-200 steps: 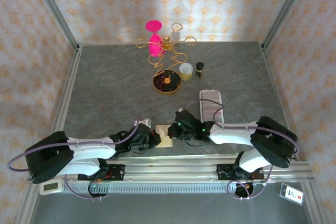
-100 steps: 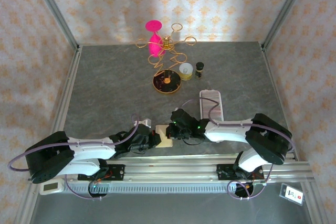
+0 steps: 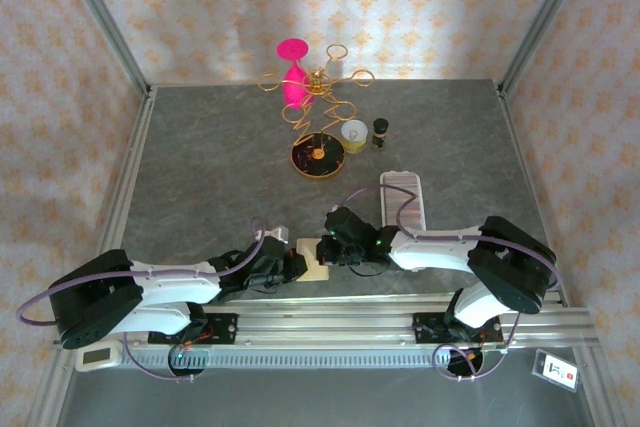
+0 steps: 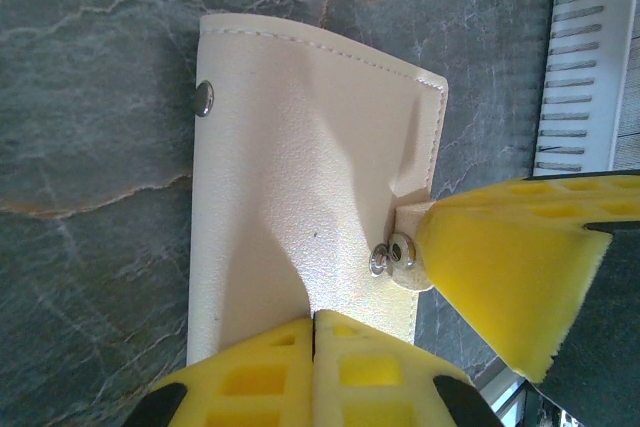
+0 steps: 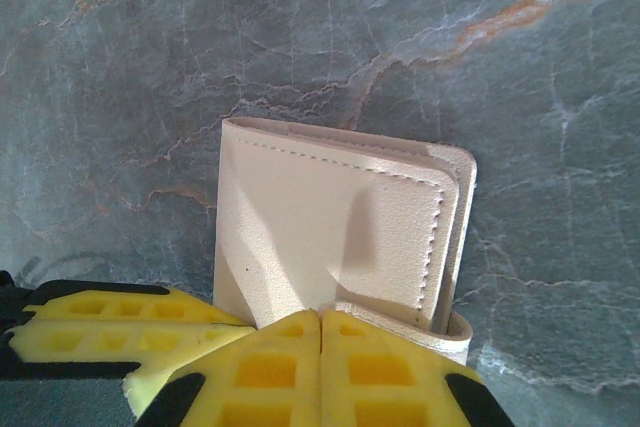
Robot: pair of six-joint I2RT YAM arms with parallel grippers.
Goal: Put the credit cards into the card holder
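The cream-beige card holder (image 3: 312, 259) lies folded on the grey table between the two arms. In the left wrist view the card holder (image 4: 300, 167) fills the middle, and my left gripper (image 4: 315, 323) is shut with its tips resting on the near edge. My right gripper (image 5: 320, 319) is also shut, its tips on the opposite edge of the card holder (image 5: 330, 227), over the snap tab (image 4: 400, 259). The right gripper's yellow finger (image 4: 510, 257) covers part of that tab. No material shows between either pair of fingers. The credit cards are out of view.
A long white ridged tray (image 3: 402, 200) lies just right of the right gripper (image 3: 330, 250). At the back stand a gold wire rack (image 3: 318, 87) with a pink piece, a round dark dish (image 3: 318, 157), a small cup (image 3: 354, 133) and a dark bottle (image 3: 380, 132).
My right gripper has shifted a little to the left, onto the card holder's edge. The left arm and the card holder have stayed put.
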